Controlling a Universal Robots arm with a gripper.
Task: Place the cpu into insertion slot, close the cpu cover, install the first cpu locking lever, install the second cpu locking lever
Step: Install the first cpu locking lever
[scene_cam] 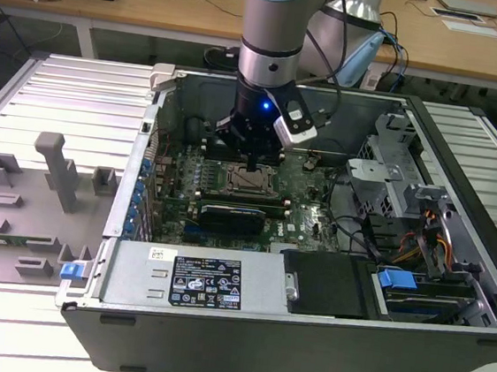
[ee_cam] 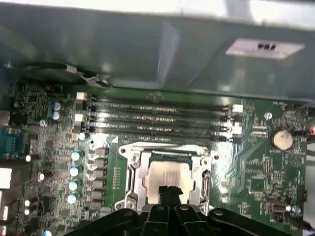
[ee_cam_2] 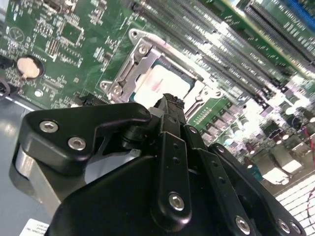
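First wrist view: the cpu point(ee_cam: 167, 176), a silvery square chip, lies flat inside the insertion slot point(ee_cam: 132, 178) on the green motherboard point(ee_cam: 256, 167). The cpu cover point(ee_cam: 170, 149), a thin metal frame, appears folded down around it, the chip showing through its window. The tool point(ee_cam: 169, 192) comes in with its two black fingertips drawn together, nothing between them, their tip over the near edge of the chip; whether they touch it cannot be told. Beyond the socket run the long memory slots point(ee_cam: 157, 115).

In the exterior view, the arm reaches straight down into an open computer case point(scene_cam: 446, 336) lying on a slatted metal worktop point(scene_cam: 62, 95), the tool point(scene_cam: 252, 161) just above the socket.

As a judgement, the risk is a slip: thin closed fingertips pressing on smooth metal could skate off, scrape the chip or strike nearby board parts, and a cover not fully seated would resist any latching.
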